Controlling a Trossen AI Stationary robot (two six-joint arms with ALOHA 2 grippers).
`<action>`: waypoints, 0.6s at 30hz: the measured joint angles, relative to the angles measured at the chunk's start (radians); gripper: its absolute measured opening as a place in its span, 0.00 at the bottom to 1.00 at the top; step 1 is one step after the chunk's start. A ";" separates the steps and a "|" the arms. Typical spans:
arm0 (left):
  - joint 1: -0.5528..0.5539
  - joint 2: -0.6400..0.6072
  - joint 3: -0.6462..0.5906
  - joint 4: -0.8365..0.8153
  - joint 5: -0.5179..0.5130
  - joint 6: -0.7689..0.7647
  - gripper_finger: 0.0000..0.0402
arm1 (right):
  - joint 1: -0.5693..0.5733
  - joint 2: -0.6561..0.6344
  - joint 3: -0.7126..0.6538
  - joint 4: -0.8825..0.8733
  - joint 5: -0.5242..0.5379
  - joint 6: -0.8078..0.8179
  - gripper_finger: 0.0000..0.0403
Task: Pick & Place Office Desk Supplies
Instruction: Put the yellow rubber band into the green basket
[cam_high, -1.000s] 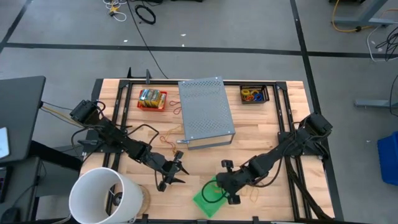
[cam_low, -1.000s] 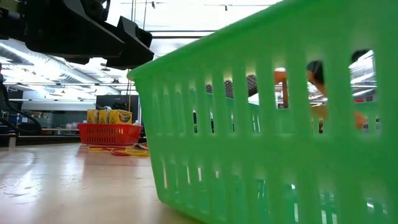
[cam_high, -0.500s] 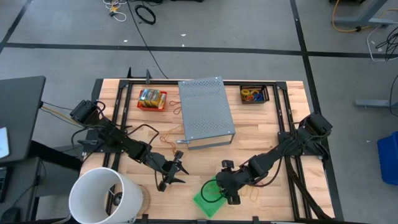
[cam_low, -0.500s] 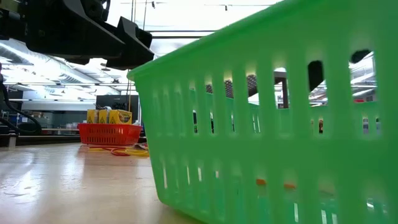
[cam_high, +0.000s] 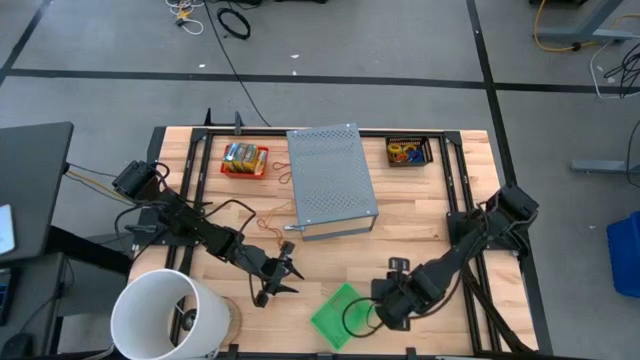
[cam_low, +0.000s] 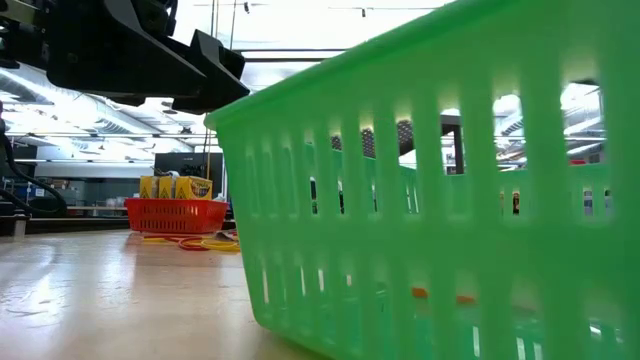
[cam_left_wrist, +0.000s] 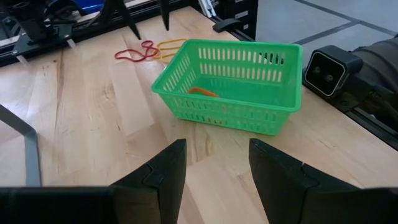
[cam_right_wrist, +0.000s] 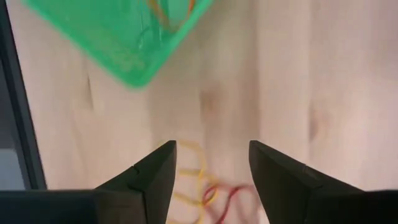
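Listing left to right, with progress judged from present positions.

- Left gripper (cam_high: 283, 276): waiting mid-table beside the white bucket (cam_high: 165, 315), jaws parted, holding nothing.
- Red tray (cam_high: 245, 159), far edge: yellow packets still inside, not yet moved.
- Loose rubber bands (cam_high: 272, 227) near the grey box (cam_high: 331, 182): still on the wood.
- Green basket (cam_high: 343, 315), near edge: one orange band (cam_left_wrist: 203, 92) lies inside; possibly more, the mesh hides much.
- Right gripper (cam_high: 385, 316): just beside the basket, jaws wide, empty.
- Yellow and red bands (cam_right_wrist: 198, 180): on the table beneath it, uncollected.
- Black tray (cam_high: 408, 152): coloured bands remain.

Verdict: early stage; most supplies outstanding.
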 joint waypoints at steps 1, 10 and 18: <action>0.000 0.000 0.000 0.000 0.000 0.000 0.45 | 0.010 0.000 -0.009 0.009 0.000 0.021 0.52; 0.000 0.000 0.000 0.000 0.000 0.000 0.45 | 0.052 0.000 -0.137 0.156 0.000 0.116 0.52; 0.000 0.000 0.000 0.000 0.000 0.000 0.45 | 0.056 0.000 -0.239 0.199 -0.011 0.111 0.52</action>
